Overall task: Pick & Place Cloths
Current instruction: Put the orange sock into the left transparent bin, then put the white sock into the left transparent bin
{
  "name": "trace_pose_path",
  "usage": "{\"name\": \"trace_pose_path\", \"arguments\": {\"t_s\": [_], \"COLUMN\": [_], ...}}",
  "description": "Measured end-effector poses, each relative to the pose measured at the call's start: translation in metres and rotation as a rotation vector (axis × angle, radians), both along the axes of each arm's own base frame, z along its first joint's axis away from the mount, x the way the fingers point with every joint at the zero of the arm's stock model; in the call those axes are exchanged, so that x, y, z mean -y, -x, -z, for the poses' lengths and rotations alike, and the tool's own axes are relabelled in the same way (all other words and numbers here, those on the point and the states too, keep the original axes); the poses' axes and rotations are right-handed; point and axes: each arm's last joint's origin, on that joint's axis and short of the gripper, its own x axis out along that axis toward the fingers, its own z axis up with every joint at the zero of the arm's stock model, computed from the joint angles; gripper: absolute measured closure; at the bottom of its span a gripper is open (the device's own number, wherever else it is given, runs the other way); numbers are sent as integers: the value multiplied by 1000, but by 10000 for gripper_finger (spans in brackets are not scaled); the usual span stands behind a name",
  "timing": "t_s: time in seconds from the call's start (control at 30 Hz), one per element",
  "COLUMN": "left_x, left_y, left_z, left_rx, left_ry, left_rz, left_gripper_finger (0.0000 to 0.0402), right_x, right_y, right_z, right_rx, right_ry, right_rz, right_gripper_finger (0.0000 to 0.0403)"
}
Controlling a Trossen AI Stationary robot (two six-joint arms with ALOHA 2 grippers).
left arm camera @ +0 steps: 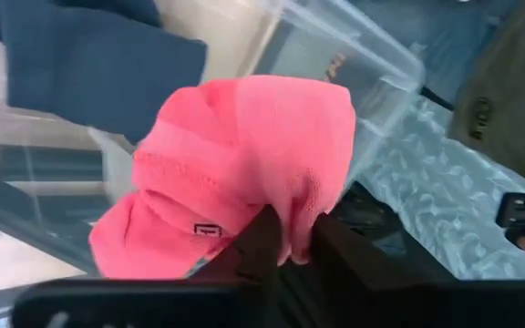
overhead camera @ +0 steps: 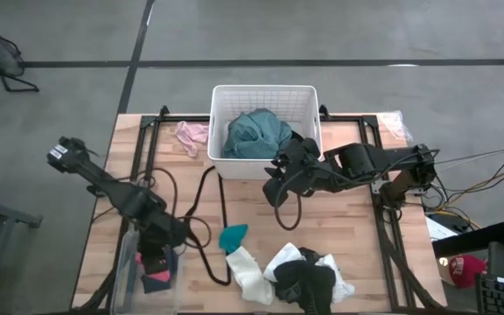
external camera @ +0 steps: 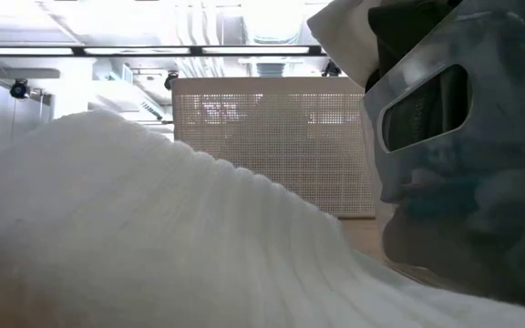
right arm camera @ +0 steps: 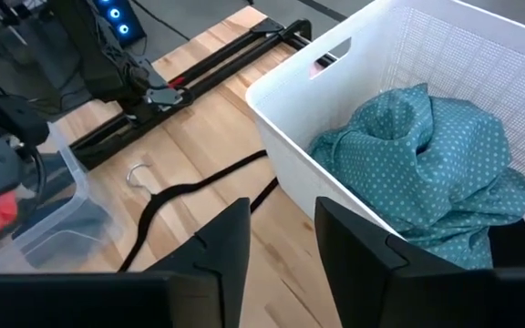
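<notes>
Near edge, cloth pile [overhead camera: 300, 276]: white socks with black and dark grey pieces, lying at 6 o'clock on the table [overhead camera: 348, 227]; a white sock fills the low view's foreground.
Teal bit [overhead camera: 232, 235]: lying just beyond the pile, toward 7 o'clock, beside the black clothes hanger.
Left gripper [overhead camera: 157, 254]: placed at 8 o'clock, over a clear plastic bin [overhead camera: 129, 262]; fingers are seen close together with a pink cloth [left arm camera: 244, 182] pinched at their tips. Whether the grip is being let go cannot be told.
Dark blue cloth [left arm camera: 89, 64]: already lying in the clear bin, under the pink one.
Right gripper [overhead camera: 280, 188]: placed near centre, just at the near wall of the white basket [overhead camera: 265, 96]; fingers are parted a little, nothing is held between them.
Teal garment [overhead camera: 256, 133]: bunched inside the basket at 12 o'clock, no clear long axis.
Pale pink piece [overhead camera: 191, 133]: lying on the table just outside the basket, at 11 o'clock.
Deciding relation: the loose pile lies toward 6 o'clock from the right gripper, the teal bit toward 3 o'clock from the left; the left is judged slightly nearer the bit, the right nearer the pile.
</notes>
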Motion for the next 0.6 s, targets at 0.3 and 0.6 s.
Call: {"name": "trace_pose_path", "arguments": {"t_s": [0.3, 0.6], "left_x": [0, -3], "left_y": [-1, -5], "left_z": [6, -10], "left_rx": [6, 144], "left_ry": [-36, -31], "left_rz": [0, -41], "left_gripper_finger": [223, 145], "right_x": [0, 0], "right_y": [0, 0], "right_z": [0, 0], "right_rx": [-2, -6], "right_ry": [-3, -3], "right_rz": [-3, -14], "right_gripper_finger": [280, 248]}}
